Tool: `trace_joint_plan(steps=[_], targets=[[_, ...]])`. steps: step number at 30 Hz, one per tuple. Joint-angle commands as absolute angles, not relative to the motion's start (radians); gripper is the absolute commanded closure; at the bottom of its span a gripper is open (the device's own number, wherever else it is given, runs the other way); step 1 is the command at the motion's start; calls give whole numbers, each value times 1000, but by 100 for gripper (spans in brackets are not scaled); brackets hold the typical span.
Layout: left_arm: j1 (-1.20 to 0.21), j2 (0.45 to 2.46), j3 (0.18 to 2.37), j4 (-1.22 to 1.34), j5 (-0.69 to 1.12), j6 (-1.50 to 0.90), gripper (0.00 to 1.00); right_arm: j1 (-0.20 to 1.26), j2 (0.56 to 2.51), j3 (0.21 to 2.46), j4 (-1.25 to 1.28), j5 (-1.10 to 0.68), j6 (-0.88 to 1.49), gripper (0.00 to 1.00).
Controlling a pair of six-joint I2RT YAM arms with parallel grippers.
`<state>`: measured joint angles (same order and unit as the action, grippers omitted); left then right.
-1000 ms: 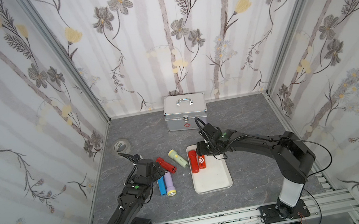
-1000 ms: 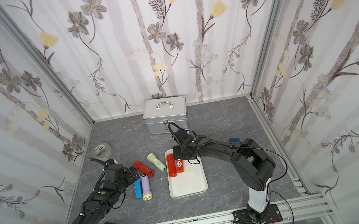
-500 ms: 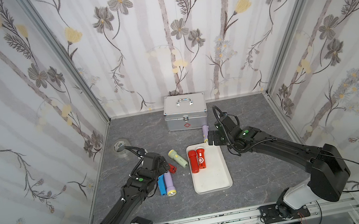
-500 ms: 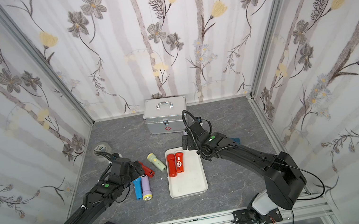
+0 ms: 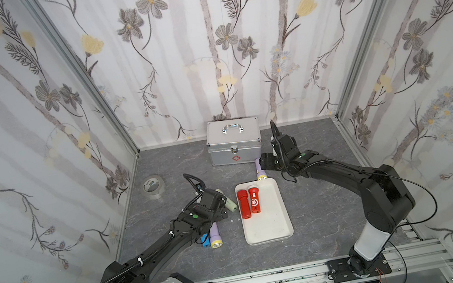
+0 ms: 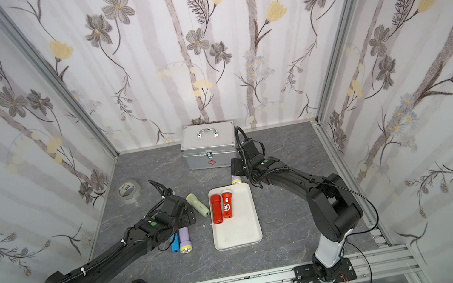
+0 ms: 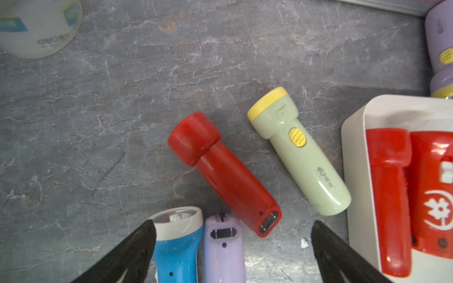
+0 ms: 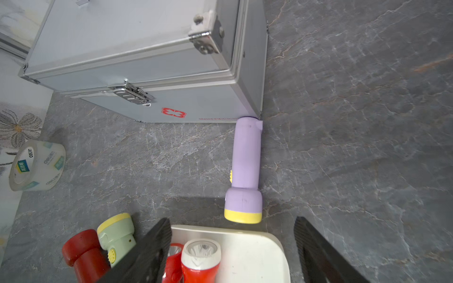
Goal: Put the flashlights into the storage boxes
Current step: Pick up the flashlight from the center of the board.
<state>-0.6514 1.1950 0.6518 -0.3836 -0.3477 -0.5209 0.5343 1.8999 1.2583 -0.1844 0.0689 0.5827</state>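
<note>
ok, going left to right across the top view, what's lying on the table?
Tape roll → blue flashlight → lilac flashlight → pale green flashlight → plain red flashlight → red flashlight with white emblem → second lilac flashlight. The white tray and metal case overlap these, so left out.

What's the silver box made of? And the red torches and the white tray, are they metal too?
The silver box is probably metal, maybe aluminium: dull grey panels, shiny riveted corners and latch. The red torches look like glossy plastic, with bright glints and moulded shapes. The white tray seems smooth plastic, with a soft rounded rim.
</note>
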Motion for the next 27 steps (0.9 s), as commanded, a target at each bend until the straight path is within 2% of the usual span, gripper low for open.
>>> trace_joint_plan(steps=[1,13,18,22,27], targets=[[-660,1130,605,-340,-399,-485,0,523,1972,1339,-172,30,559,22],[-649,1060,552,-292,-408,-501,0,507,2171,1488,-317,83,491,33],[-646,1052,567,-337,-396,-498,0,507,2217,1532,-338,85,490,33],[-645,1078,618,-448,-465,-538,0,507,2264,1566,-361,85,491,33],[-645,1078,588,-411,-441,-544,0,507,2313,1595,-376,89,494,35]])
